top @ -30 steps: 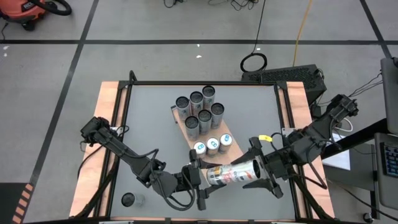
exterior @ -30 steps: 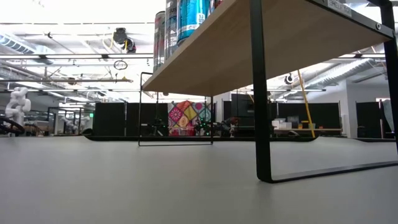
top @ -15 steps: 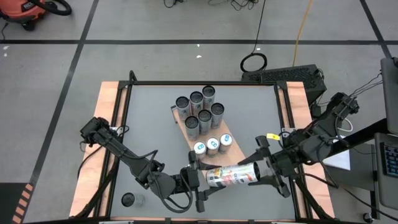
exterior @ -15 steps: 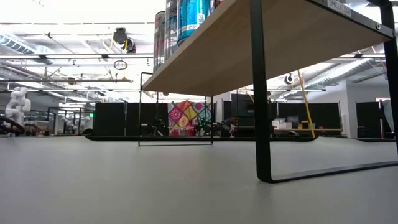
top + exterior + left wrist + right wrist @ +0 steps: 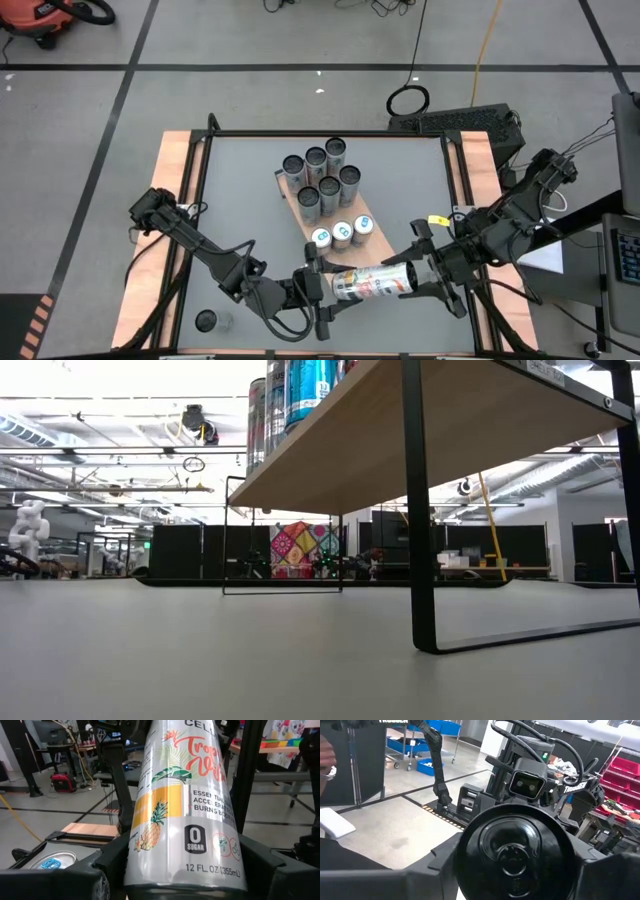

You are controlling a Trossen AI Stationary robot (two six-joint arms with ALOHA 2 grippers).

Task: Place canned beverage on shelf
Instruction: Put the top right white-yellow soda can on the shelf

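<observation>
Grey counter [image 5: 400, 180] surface carries the shelf [image 5: 300, 212], a raised wood-grain board on dark legs, with six dark cans [image 5: 322, 178] and three white-topped cans [image 5: 341, 233] standing on it.

The canned beverage [image 5: 375, 282] lies horizontal above the counter, spanning the gap between both sets of fingers, right at the shelf's near end.

The left gripper [image 5: 322, 288] fingers are spread around one end of the can wall and pinch it; the left wrist view shows the printed label [image 5: 182, 805] rising between the two dark fingers [image 5: 60, 880]. The right gripper [image 5: 430, 272] fingers flank the opposite end; the right wrist view shows the can's dark top [image 5: 512, 855] centred between them. Whether they already press the wall cannot be told.

Handling judgement: the can is rigid but thin-walled, smooth and slippery, moderately heavy if full. Grip across the cylindrical wall at mid-height, with moderate force, to avoid denting or slipping.
</observation>
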